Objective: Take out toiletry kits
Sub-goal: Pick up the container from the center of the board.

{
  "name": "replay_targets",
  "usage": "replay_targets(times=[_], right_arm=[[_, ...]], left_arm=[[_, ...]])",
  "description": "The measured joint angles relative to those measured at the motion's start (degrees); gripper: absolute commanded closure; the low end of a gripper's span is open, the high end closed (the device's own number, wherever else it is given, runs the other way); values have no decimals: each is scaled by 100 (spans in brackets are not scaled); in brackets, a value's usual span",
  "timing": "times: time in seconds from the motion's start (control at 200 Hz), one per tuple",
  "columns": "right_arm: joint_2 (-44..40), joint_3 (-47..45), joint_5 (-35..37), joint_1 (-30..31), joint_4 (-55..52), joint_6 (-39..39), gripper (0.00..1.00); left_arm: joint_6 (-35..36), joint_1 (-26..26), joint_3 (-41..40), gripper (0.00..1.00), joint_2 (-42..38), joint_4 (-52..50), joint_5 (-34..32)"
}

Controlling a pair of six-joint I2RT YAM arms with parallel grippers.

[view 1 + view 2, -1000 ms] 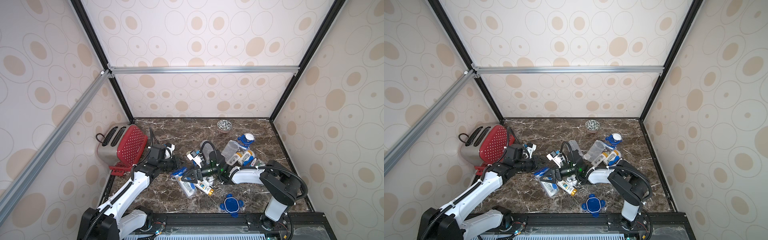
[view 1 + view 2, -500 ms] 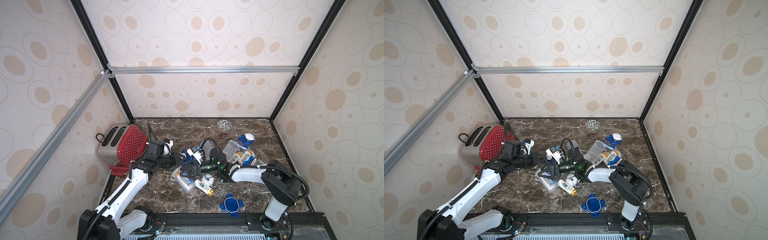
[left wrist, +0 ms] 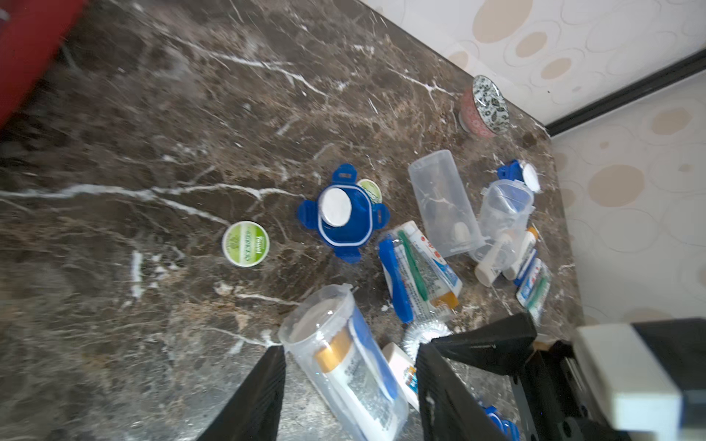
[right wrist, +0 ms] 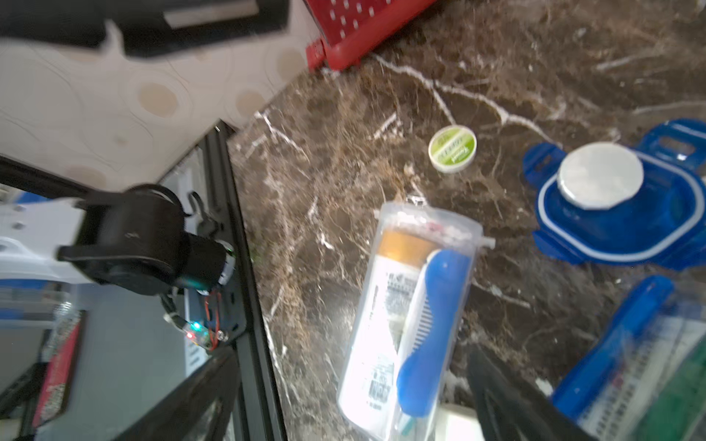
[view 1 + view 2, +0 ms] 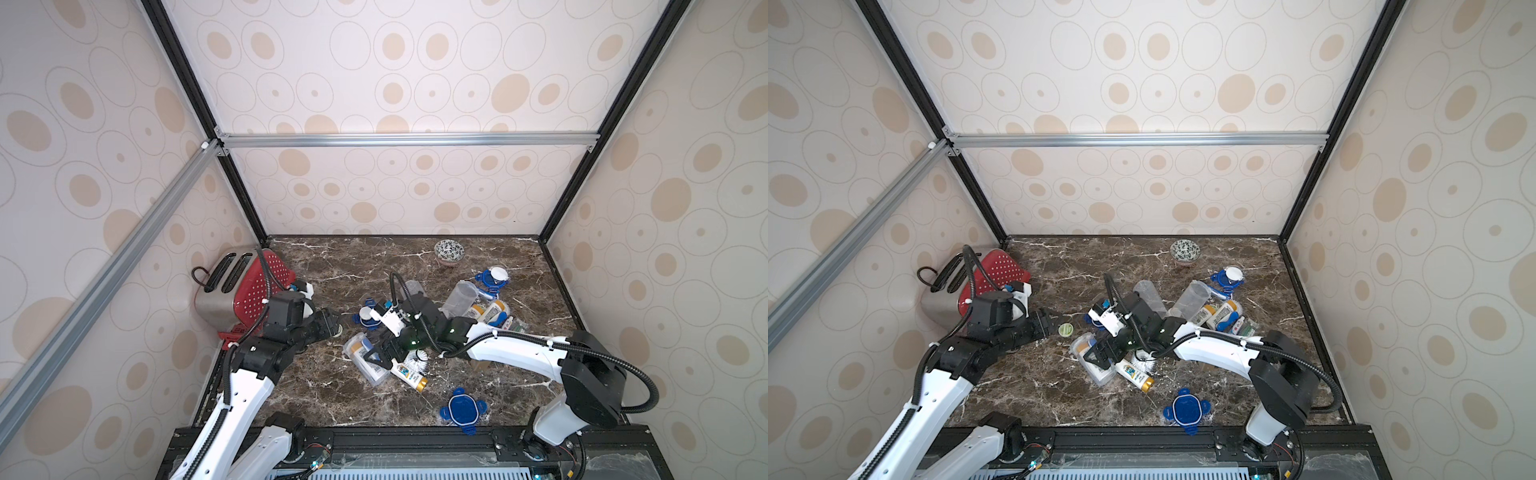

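Both tools are letting go. The left tool [image 5: 1052,325] is hanging with its jaws spread and nothing between them, where a second ago it was nearly closed. A green round packet [image 5: 1065,329], not showing on the marble before, is now lying flat on the tabletop [image 5: 1034,382] just beside its tips, so that is most likely what this tool was carrying out. The right tool [image 5: 1102,353], mostly open a moment back, is now standing wide apart and hovering over the clear jar [image 4: 405,305] without gripping it. The jar is lying on its side with its open mouth facing the left arm. It is still holding a gold-capped bottle [image 4: 382,317] and a blue-handled piece [image 4: 431,324], which is looking like a comb or a toothbrush, though the blur is leaving that unsure.

For the task, one more kit item is coming out while this jar is staying only partly emptied. Other kit pieces are already lying free: a loose bottle [image 5: 409,376] just beside the jar, a wrapped brush-and-paste set [image 3: 416,267], and a white round packet [image 3: 335,207] sitting on a blue lid [image 3: 344,236]. One tool is probably going to need to pin the jar while the other draws the bottle out.
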Motion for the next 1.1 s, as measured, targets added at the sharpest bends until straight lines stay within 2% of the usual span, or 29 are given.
replay_targets(times=[0.06,0.22,0.406,0.781,1.102], right_arm=[[245,229,306,199,-354,-76,3],[922,769,907,560,-979,-173,4],[1401,1346,1589,756,-1486,-157,7],[2037,2041,2162,828,-2146,42,21],[2328,2638,1932,815,-2686,706,34]], left_arm=[[46,0,-39,32,-278,-138,-299],[111,2,-81,24,-970,-435,-1043],[192,4,-79,23,-1545,-623,-1513],[315,4,-79,22,-1561,-778,-1554],[367,4,-81,22,-1674,-774,-1478]])
